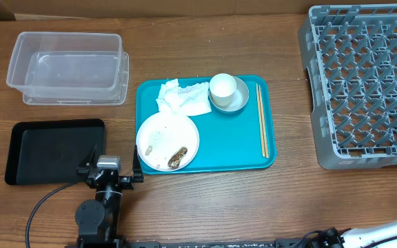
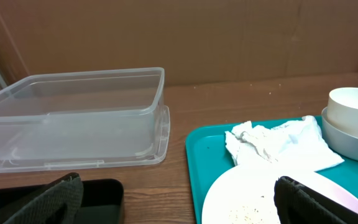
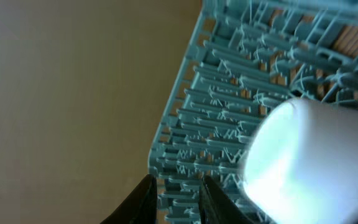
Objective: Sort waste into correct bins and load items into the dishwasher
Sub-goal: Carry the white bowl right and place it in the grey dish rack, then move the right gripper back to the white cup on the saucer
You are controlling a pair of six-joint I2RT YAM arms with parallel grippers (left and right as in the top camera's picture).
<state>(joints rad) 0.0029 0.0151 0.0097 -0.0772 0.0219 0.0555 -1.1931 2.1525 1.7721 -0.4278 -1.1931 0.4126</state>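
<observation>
Waste had not been sorted and only a white cup had been loaded, so far as could be seen. The left gripper was held spread wide and empty, well above the table, between the black tray and the flat plate, just beside the plate's rim.

On that plate, loose rice grains and a brown food lump were left. Beyond it on the teal serving tray lay the crumpled napkins, the cup in its greyish saucer, and the chopsticks along the right edge.

Nothing was seen in the clear tub or the black tray. The right gripper was narrowly parted with nothing between its fingers, facing the dish rack. A blurred white shape before it was the cup in the rack. From overhead the rest of the rack looked unloaded, so most of the task was judged to remain.
</observation>
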